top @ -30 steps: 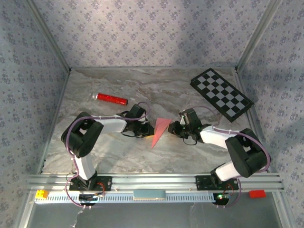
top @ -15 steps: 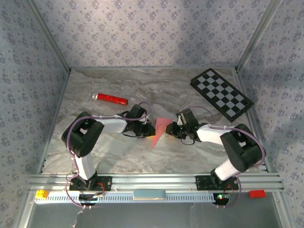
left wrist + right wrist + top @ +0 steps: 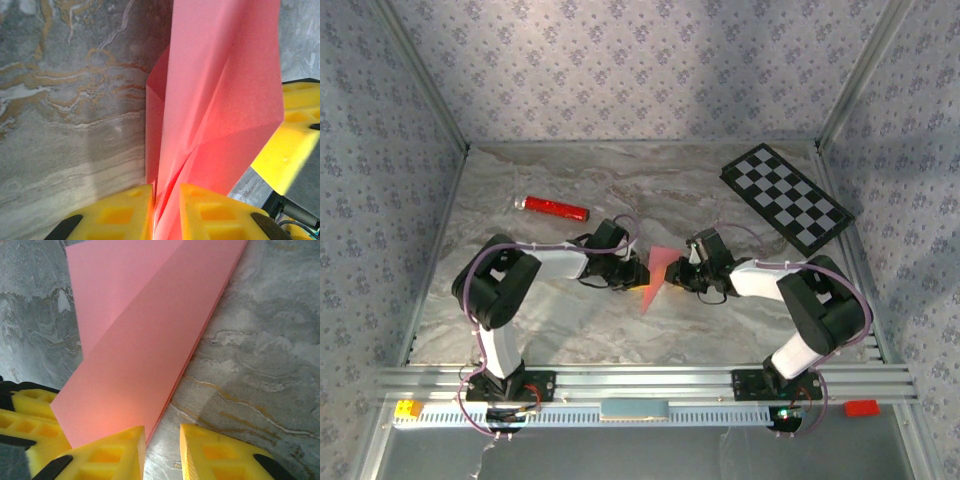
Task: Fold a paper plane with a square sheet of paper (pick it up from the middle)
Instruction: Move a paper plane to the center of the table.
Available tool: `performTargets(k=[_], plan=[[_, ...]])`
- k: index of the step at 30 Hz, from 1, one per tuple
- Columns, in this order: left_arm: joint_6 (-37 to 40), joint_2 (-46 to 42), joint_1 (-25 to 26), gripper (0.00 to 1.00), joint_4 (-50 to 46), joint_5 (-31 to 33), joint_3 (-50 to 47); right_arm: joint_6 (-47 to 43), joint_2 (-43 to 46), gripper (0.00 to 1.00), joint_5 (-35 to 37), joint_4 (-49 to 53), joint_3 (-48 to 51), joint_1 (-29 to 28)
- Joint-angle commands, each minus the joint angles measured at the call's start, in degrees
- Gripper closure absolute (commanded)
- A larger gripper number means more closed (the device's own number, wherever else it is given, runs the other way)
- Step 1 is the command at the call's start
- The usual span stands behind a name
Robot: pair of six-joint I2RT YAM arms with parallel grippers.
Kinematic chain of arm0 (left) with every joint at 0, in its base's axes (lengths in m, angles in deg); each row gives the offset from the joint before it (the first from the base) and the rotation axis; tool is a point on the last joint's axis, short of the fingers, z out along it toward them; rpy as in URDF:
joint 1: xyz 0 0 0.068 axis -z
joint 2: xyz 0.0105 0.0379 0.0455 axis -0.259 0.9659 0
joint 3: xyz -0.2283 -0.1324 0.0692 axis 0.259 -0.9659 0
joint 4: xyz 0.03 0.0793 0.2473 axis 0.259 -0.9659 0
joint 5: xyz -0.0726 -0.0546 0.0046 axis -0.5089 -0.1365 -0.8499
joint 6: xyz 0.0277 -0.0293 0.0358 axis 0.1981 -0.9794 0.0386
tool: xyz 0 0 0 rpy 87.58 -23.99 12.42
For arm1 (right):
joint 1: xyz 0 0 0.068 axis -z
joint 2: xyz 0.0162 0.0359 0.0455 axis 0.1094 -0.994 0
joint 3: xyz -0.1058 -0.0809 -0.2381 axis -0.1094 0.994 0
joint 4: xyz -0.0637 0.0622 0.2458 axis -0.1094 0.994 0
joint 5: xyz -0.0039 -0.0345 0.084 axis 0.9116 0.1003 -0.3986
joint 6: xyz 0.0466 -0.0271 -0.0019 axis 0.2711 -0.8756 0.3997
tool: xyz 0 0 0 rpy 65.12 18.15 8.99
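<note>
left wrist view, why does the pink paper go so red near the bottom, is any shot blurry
left wrist: the pink paper glows saturated red where the left hand pinches it, a soft shadow band on the marble alongside; right wrist: paper mostly even, sharp; top external: crisp, soft light

The pink paper sheet (image 3: 220, 90) between the fingers (image 3: 125, 210) of the left gripper (image 3: 166, 192) is thin, matt and smooth, with sharp creases. These fingers and the fingers (image 3: 220, 455) of the right gripper (image 3: 162, 432) are yellow matt plastic with moulded recesses. The table (image 3: 65, 100) beneath both grippers has a smooth marble-pattern finish with low sheen. The red cylinder (image 3: 556, 208) beyond the left gripper looks glossy. The checkerboard (image 3: 786, 199) beyond the right gripper is flat and matt. The rail (image 3: 650, 380) behind both grippers is bare brushed metal.
</note>
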Motion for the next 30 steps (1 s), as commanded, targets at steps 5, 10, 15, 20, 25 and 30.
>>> performTargets(k=[5,10,15,20,25,30], plan=[[-0.31,2.24,0.15,0.78,0.69,-2.85,0.38,0.65,-1.2,0.74,-1.07,-0.71,-1.29,-0.48],[-0.07,2.54,0.24,0.78,0.8,-4.57,0.92,0.87,-2.17,0.74,-1.82,-1.61,-1.59,-0.44],[-0.66,3.19,0.25,0.8,2.16,-6.71,1.36,1.35,-2.97,0.74,-2.52,-2.82,-1.6,-0.39],[-1.78,3.67,0.27,0.83,4.52,-8.34,1.31,1.61,-3.1,0.74,-2.74,-3.31,-1.24,-0.37],[-3.01,3.77,0.3,0.88,6.97,-9.32,1.0,1.57,-2.67,0.74,-2.74,-3.44,-0.78,-0.3],[-3.27,2.58,0.32,0.97,7.59,-8.73,0.26,1.58,-1.6,0.74,-2.69,-3.36,-0.2,0.06]])
